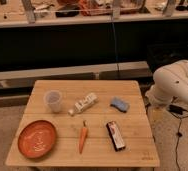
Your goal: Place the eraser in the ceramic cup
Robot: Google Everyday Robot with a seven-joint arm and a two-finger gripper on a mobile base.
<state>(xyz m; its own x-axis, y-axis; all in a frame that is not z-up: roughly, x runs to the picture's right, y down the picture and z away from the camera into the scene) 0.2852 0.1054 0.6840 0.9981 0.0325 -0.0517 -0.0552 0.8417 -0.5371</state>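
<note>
The eraser (116, 135), a flat black block with a red-and-white label, lies on the wooden table (92, 88) near its front right. The ceramic cup (53, 100), pale and without a handle, stands upright at the back left of the table, well apart from the eraser. Only white arm segments (174, 84) show, beside the table's right edge. My gripper is out of view, and nothing of it is over the table.
An orange carrot (83, 136) lies just left of the eraser. A flat orange plate (37, 138) sits at the front left. A white bottle-like object (83, 104) and a small blue sponge pad (119, 104) lie mid-table. A dark shelf unit stands behind.
</note>
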